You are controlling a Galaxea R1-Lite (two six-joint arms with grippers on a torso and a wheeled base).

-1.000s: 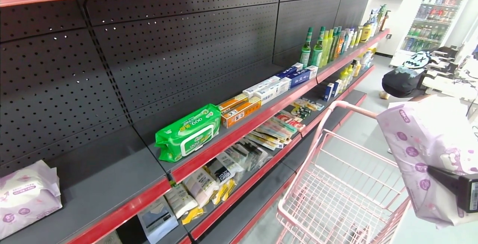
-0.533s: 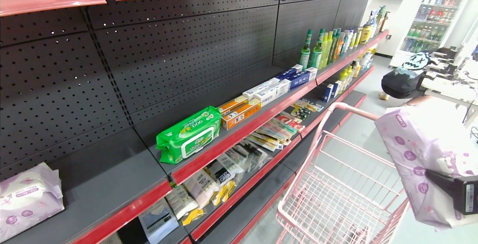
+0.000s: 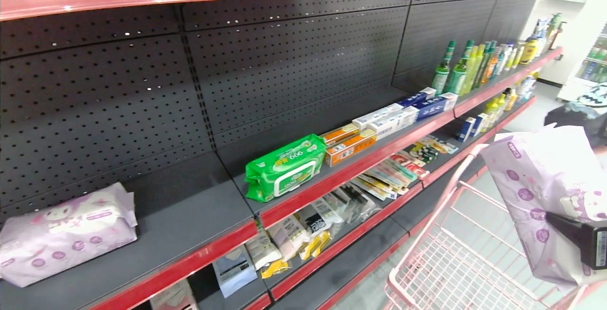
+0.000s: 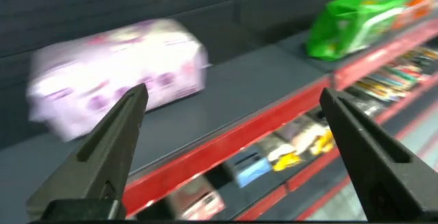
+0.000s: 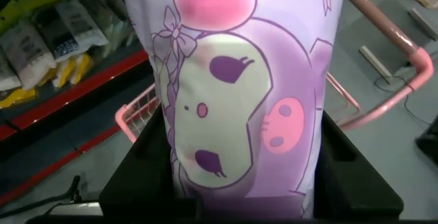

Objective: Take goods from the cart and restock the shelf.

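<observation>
The right fingers (image 3: 566,232) are shut tight on a purple tissue pack (image 3: 540,177), one finger pressed to each broad side. The pack rises past the fingers at a tilt, over the pink cart (image 3: 455,258), whose wire basket lies below them. The left fingers (image 4: 113,148) are spread wide with nothing between them, and they face the shelf (image 4: 226,118). Ahead of them, past one finger, a second purple pack (image 4: 116,70) lies on its side on the grey shelf board, back from the red front edge. Past the other finger and farther off, a green wipes pack (image 4: 359,15) lies on the same level, well apart from the purple one. Beyond the green pack come orange boxes (image 3: 348,141), then white and blue boxes (image 3: 403,111), then green bottles (image 3: 457,70). Small packets (image 3: 308,224) crowd the level below.
</observation>
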